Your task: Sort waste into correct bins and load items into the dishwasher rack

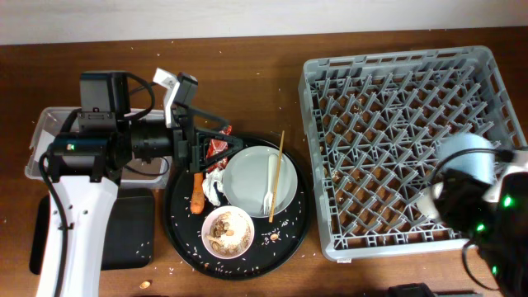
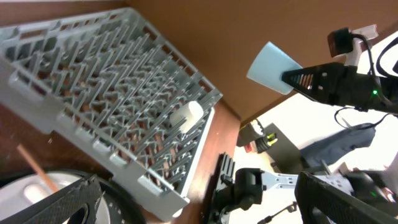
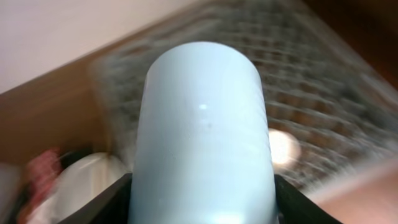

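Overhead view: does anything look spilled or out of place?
Yes. Rice grains are scattered over the round black tray and onto the table, outside the small bowl. A white cup seems to lie sideways in the rack.

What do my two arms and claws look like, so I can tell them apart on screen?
Left arm: white link, black motor housings, looping black cables, a white tag by the camera; left claw black, angular. Right arm: mostly black with green lights; right claw black, tapered.

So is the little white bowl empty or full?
Not empty: the small white bowl holds brownish food scraps, seen from overhead.
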Robot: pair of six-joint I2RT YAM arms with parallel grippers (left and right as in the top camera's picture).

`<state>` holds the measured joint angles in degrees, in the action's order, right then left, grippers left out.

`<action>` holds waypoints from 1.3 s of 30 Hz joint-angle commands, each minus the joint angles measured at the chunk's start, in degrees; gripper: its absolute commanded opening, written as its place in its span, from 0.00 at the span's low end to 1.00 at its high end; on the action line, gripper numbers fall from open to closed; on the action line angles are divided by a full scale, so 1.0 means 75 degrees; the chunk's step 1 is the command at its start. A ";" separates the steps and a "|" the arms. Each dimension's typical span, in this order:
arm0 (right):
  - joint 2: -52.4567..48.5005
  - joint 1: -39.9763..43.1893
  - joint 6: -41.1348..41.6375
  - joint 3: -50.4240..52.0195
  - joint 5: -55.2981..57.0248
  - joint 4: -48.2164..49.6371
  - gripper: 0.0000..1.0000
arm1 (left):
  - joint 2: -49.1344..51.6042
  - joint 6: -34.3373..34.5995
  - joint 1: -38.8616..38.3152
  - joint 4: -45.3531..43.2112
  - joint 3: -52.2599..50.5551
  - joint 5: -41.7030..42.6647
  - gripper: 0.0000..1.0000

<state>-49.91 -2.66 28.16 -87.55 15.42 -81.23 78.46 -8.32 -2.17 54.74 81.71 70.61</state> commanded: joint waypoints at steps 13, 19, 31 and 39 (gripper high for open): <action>-0.6895 0.5922 -0.1081 0.0000 -0.2885 0.0956 0.71 | 0.0020 0.0006 0.0012 0.0087 0.0041 -0.0495 0.99; -0.5356 0.5488 -0.2157 -0.0860 -0.5187 0.0629 0.80 | 0.0020 0.0003 -0.0085 0.0807 0.0041 -0.3086 0.99; -0.2891 -0.1530 -0.1658 -0.0833 -0.3649 0.0175 0.73 | 0.0082 0.2681 -0.2891 0.1174 -0.0860 -0.9483 0.60; -0.3363 -0.1973 -0.1655 -0.0755 -0.3768 0.0055 0.65 | 0.0096 0.3258 -0.3194 -0.0329 -0.2736 -0.9611 0.48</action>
<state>-74.22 -16.10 15.22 -93.69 -12.21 -80.82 79.00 12.08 -24.91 53.56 64.53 1.89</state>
